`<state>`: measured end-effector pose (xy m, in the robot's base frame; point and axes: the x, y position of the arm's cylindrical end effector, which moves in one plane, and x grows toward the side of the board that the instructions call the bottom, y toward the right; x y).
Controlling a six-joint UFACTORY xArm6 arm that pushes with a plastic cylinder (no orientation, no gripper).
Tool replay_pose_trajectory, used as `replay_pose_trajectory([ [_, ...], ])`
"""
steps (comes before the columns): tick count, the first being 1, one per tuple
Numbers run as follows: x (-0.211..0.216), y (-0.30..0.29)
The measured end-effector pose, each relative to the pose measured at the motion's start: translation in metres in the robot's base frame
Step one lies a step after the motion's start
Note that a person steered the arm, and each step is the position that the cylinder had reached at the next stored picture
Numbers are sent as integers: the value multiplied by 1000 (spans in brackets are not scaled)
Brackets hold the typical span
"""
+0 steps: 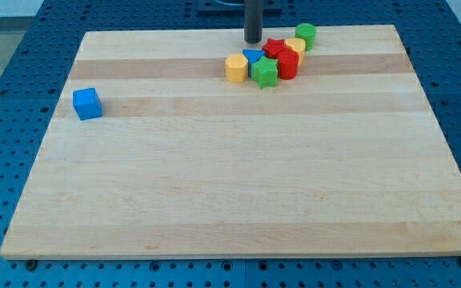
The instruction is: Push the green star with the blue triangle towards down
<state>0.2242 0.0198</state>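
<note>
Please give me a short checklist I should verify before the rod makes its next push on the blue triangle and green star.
1. My tip is above the blue triangle, at the view's top side: ok.
2. Tip touches the triangle: cannot tell; they look very near, perhaps a small gap.
3. Green star lies just below the triangle, slightly to the view's right, so a downward push may go off line: not ok.
4. Neighbours are clear of the pair: not ok; the yellow block and red block crowd both sides.
5. Board below the star is free of blocks: ok.
6. Blue cube is far at the view's left, out of the path: ok.
</note>
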Motion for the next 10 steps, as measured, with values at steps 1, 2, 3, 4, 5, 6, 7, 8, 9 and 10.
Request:
replay_pose_trajectory([
  [1,8,-4],
  [2,8,-4],
  [3,8,-8],
  [4,8,-10],
  [5,8,-15],
  [6,11,-25],
  [7,16,-29],
  [8,27,-29],
  [9,38,-29],
  [10,47,-29],
])
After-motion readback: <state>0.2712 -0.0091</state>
